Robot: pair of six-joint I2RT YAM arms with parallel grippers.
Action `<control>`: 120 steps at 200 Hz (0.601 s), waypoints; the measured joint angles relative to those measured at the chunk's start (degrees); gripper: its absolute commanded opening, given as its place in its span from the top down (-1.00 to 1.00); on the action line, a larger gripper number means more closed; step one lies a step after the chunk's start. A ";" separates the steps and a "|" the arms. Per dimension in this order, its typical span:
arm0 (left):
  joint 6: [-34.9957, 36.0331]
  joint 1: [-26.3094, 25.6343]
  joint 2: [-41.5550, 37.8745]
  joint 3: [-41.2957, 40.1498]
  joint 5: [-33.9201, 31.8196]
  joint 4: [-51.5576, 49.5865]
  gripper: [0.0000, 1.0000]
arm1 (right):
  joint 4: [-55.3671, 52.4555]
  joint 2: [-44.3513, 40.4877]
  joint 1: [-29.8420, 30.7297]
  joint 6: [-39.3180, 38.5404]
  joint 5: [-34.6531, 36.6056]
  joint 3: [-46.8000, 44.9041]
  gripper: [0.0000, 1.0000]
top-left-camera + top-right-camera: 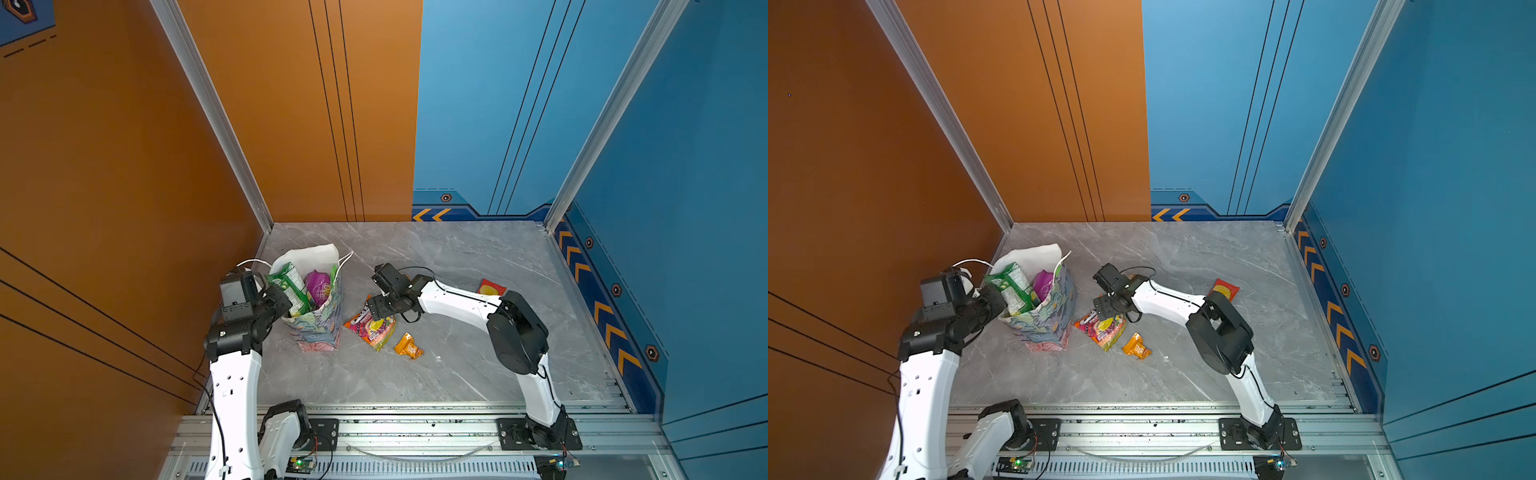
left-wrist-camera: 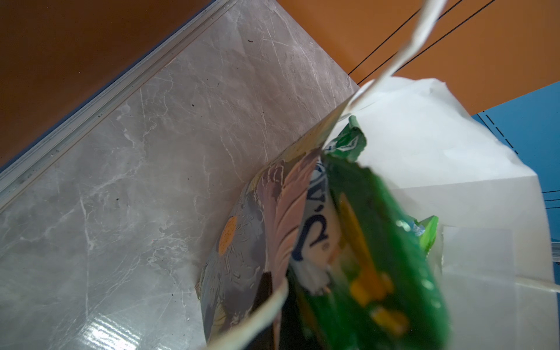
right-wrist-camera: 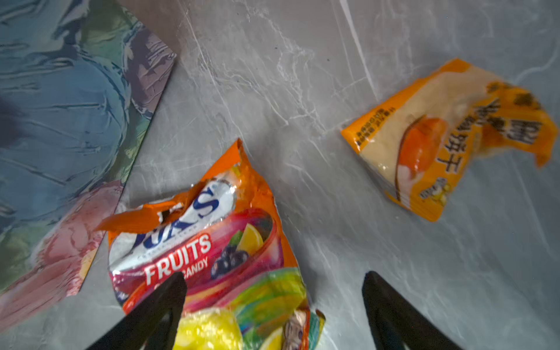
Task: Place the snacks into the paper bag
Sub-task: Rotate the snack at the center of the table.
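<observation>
My left pincer [image 1: 283,305] is clenched on the left rim of the tall flowery paper bag [image 1: 320,328], I think so that it stands up with its mouth wide. A big shiny green chips packet [image 1: 289,286] and a pink-purple pouch [image 1: 318,286] poke out of the bag. My right pincer [image 3: 274,275] hangs with its jaws wide apart just over the bright crinkly fruit candy packet [image 3: 212,242]. That packet lies on the grey marble bench [image 1: 457,257] beside the bag. A small orange packet [image 1: 408,346] waits near it, and a red packet [image 1: 492,287] lies well apart.

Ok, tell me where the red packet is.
In both top views the red packet lies on the table's right side, behind the right arm's elbow, far from the paper bag.
</observation>
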 measured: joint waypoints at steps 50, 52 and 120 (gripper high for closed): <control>0.02 0.35 -0.09 -0.33 0.04 0.42 1.00 | -2.84 7.26 0.72 -2.40 -1.42 9.40 -0.88; 0.02 0.35 -0.09 -0.33 0.04 0.42 1.00 | -2.93 7.58 0.79 -2.47 -1.46 9.81 -0.88; 0.17 0.46 -0.09 -0.35 0.07 0.44 1.00 | -5.88 10.91 -0.74 -0.37 0.50 12.55 -0.55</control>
